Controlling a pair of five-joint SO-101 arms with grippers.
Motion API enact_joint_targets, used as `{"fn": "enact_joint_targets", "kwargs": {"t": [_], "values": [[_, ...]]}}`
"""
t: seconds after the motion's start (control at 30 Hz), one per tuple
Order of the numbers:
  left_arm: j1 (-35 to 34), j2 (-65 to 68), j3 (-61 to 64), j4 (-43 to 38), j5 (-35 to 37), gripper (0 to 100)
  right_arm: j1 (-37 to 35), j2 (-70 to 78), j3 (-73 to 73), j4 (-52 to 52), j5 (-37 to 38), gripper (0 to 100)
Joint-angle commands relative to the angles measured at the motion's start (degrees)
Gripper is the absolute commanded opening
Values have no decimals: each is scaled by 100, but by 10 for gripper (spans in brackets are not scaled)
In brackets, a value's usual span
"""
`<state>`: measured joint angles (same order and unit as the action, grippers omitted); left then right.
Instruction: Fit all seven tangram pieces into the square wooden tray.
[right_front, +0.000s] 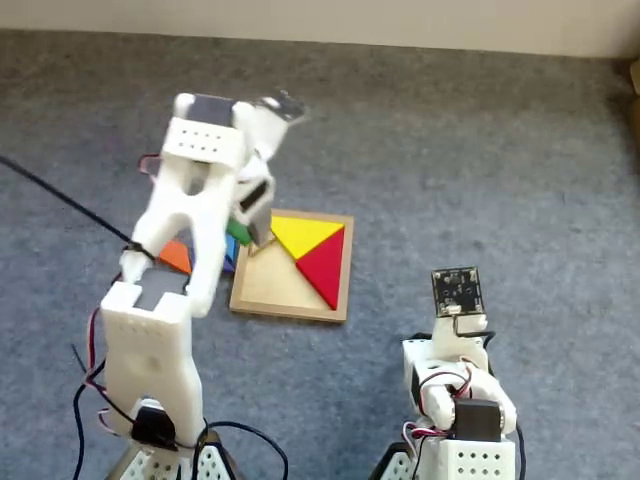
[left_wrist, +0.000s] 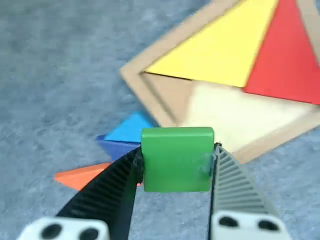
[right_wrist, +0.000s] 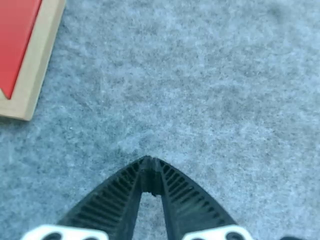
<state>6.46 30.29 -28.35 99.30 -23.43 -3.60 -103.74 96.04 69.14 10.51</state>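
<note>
The left end effector (left_wrist: 176, 166) is clamped on a green square tangram piece (left_wrist: 177, 150), one ribbed finger against each of two opposite sides, and holds it just outside a corner of the square wooden tray (left_wrist: 235, 112), on the side where the loose pieces lie. In the high view that green piece (right_front: 238, 231) peeks out from under the left arm, right beside the tray's (right_front: 285, 290) left edge. Two pieces sit in the tray: a large yellow triangle (right_front: 303, 236) along the far side and a large red triangle (right_front: 326, 265) along the right side, meeting along one edge (the rest of the tray floor is bare wood). Outside the tray, on the grey carpeted worktop (right_front: 480, 150), a blue piece (left_wrist: 125, 134) lies near the tray's corner, partly hidden behind the held green square, and an orange triangle (left_wrist: 82, 176) lies just beyond it, farther from the tray. The right end effector (right_wrist: 150, 172) is well apart from all this, above bare carpet past the tray's near right corner (right_wrist: 35, 75), its fingers pressed together with nothing between them.
</note>
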Motion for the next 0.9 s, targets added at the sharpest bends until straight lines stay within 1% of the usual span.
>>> {"fn": "enact_joint_targets", "kwargs": {"t": [0.0, 0.13, 0.23, 0.33, 0.5, 0.67, 0.87], "values": [[488, -426, 145, 35, 246, 143, 66, 75, 822, 48, 0, 16], [769, -374, 180, 26, 299, 143, 66, 75, 822, 48, 0, 16], [813, -374, 259, 18, 343, 142, 66, 75, 822, 48, 0, 16], [796, -374, 593, -422, 642, 144, 66, 75, 822, 48, 0, 16], [796, -382, 1314, -1231, 695, 146, 66, 75, 822, 48, 0, 16], [620, -382, 1385, -1477, 703, 229, 66, 75, 822, 48, 0, 16], [330, -391, 1385, -1600, 677, 241, 66, 75, 822, 48, 0, 16]]}}
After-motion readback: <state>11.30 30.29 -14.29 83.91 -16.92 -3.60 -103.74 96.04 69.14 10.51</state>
